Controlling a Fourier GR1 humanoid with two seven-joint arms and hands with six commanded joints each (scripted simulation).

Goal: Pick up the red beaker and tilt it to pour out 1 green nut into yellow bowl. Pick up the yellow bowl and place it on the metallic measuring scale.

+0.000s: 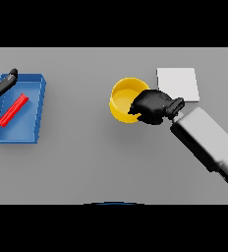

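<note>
A yellow bowl point(123, 97) stands on the grey table right of centre. My right hand point(153, 105) is at the bowl's right rim, its fingers curled over the edge and gripping it. Just right of the bowl lies a flat pale grey square, the measuring scale point(179, 83). At the far left my left hand point(2, 83) hovers by the upper left corner of a blue tray point(37, 106), fingers relaxed. A red elongated object point(13, 110) lies slanted inside that tray. No green nut shows in the bowl.
The blue tray takes up the table's left end. Bare grey table stretches between the tray and the bowl and along the front.
</note>
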